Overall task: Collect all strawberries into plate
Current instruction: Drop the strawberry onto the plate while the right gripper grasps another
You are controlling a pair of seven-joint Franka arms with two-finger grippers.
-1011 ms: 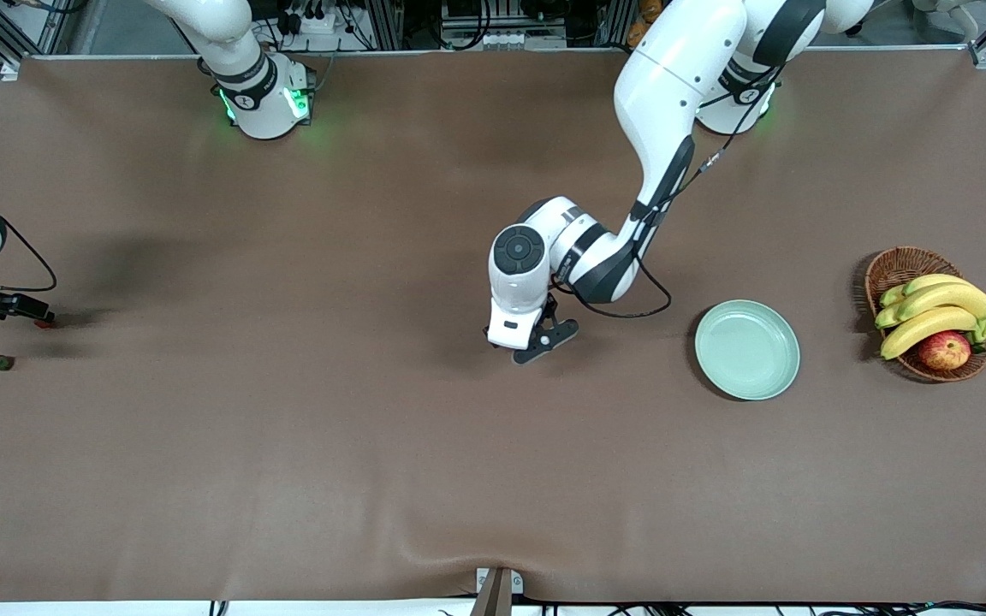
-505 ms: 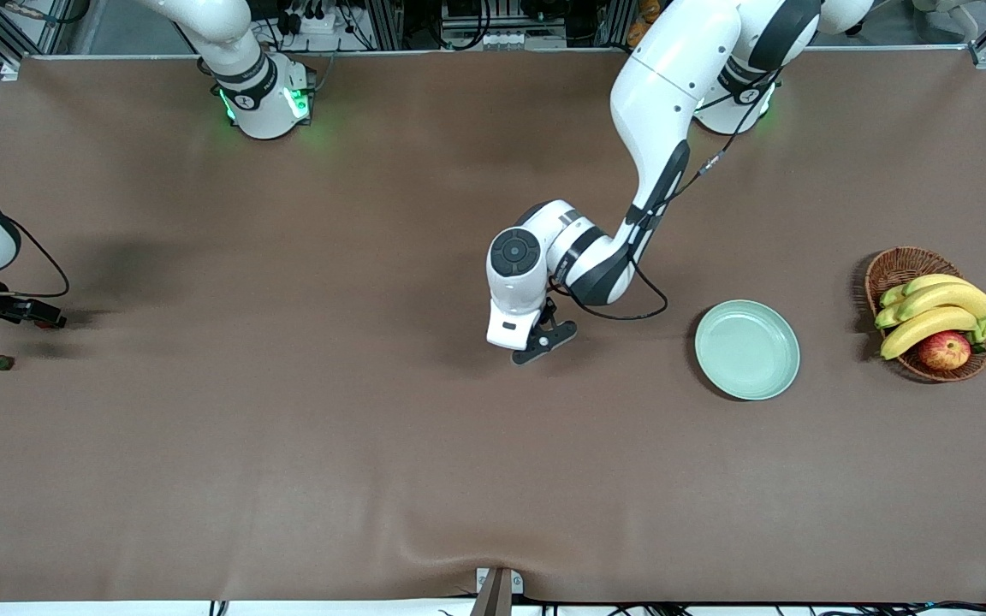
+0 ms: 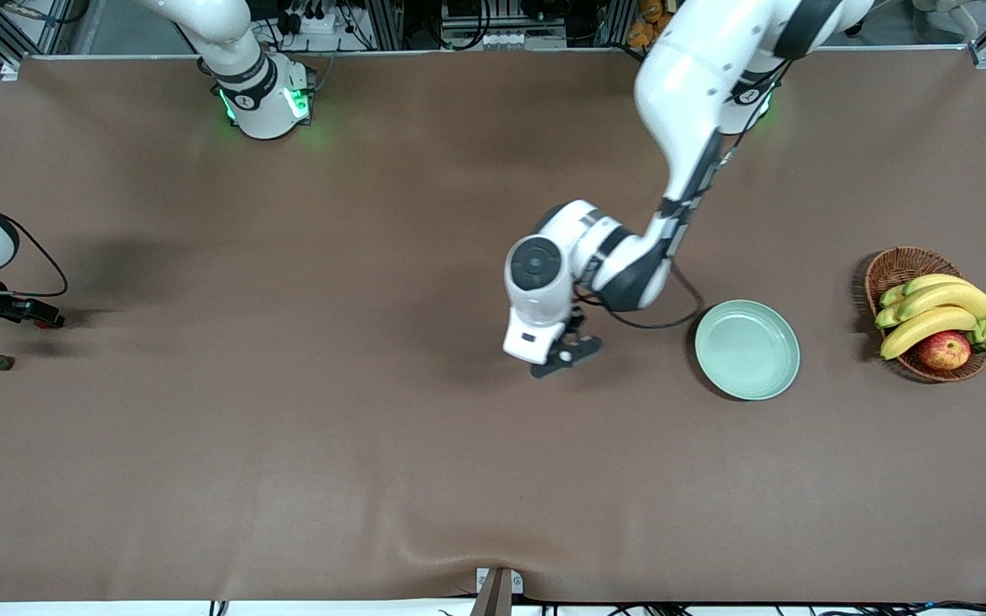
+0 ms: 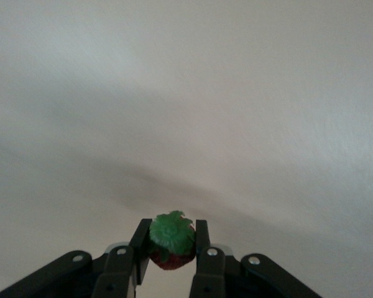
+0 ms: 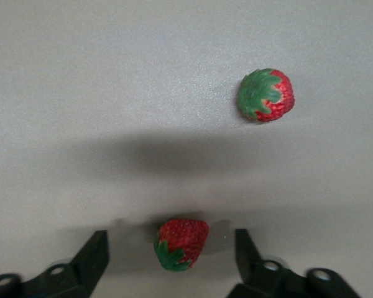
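- Loose strawberry (image 3: 1,362) lay on the tabletop (image 3: 373,479) at the right arm's end, nearest the front camera of the berries; the right wrist view showed it too (image 5: 265,94).
- Second strawberry (image 5: 181,243) sat on the tabletop between the right gripper (image 5: 171,254) fingers, which stood wide apart and not touching it (in the front view it was just a red speck at the gripper tip (image 3: 46,322)).
- Left gripper (image 4: 171,245) was clamped on the third strawberry (image 4: 171,247), green cap facing the wrist camera, held above bare tabletop mid-table, short of the plate (image 3: 747,348).
- Plate was empty, toward the left arm's end; basket (image 3: 927,312) with bananas and apple sat further toward that end.
- Step in hand, my read: carry the held berry to the plate. Keep the squeeze steady, get over the plate centre, go low before opening so it doesn't roll off the shallow rim.
- Right gripper: centre on its berry, close gently, grip across the body rather than the cap.
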